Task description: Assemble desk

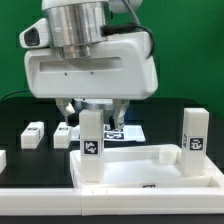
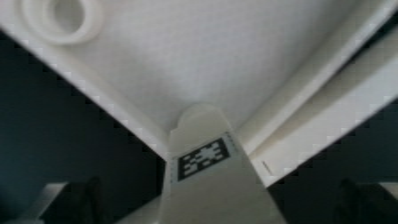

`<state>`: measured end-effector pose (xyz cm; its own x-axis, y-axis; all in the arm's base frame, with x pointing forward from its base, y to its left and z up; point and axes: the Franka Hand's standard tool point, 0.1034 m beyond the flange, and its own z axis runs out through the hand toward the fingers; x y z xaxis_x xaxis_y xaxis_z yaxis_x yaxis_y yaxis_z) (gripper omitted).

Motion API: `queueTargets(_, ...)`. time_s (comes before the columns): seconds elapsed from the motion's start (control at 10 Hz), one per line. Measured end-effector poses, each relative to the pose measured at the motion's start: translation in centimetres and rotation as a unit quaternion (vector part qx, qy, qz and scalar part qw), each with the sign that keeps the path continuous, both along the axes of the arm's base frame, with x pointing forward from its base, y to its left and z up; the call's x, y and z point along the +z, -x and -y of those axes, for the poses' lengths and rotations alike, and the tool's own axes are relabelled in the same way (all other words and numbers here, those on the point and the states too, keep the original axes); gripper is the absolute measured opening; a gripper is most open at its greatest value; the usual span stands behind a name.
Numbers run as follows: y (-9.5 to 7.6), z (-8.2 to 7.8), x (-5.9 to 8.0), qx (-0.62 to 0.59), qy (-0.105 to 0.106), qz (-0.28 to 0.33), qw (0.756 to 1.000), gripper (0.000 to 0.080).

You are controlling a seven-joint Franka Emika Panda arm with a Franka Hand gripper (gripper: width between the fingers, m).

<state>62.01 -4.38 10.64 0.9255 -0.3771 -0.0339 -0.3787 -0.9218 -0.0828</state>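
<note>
The desk top [image 1: 150, 168] is a wide white tray with a raised rim, lying at the front. One white square leg [image 1: 91, 142] with a tag stands upright in the corner on the exterior view's left. A second leg [image 1: 193, 135] stands in the corner on the right. My gripper [image 1: 92, 112] hangs over the first leg with a finger on each side of its top. The jaws are wider than the leg and not touching it. In the wrist view the tagged leg [image 2: 208, 160] rises between my dark fingers [image 2: 57, 203], over the desk top [image 2: 196, 60] and a round socket [image 2: 63, 20].
Two loose legs [image 1: 33, 133] [image 1: 62, 135] lie on the black table behind the desk top, on the exterior view's left. The marker board [image 1: 128, 131] lies flat behind the gripper. A white rail [image 1: 40, 195] runs along the front edge.
</note>
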Motion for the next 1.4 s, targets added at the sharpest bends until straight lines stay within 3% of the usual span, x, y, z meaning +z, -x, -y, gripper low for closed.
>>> queueTargets(0.1,-0.2,0.06,0.11,0.07,0.008,0.003,0.998,0.0648)
queueTargets(0.4,-0.38,0.26,0.16,0.06,0.01,0.008,0.998,0.0618)
queueTargets(0.6,-0.38,0.3,0.17,0.035,0.01,0.006,0.999,0.0285)
queueTargets(1.0,-0.41,0.14,0.17,-0.137,0.006,-0.007,0.99,0.0287)
queueTargets(1.1,-0.45,0.19,0.17,-0.227,-0.002,-0.013,0.974,0.0287)
queueTargets(1.4,-1.0,0.27,0.1,-0.468,-0.045,-0.019,0.882,0.0287)
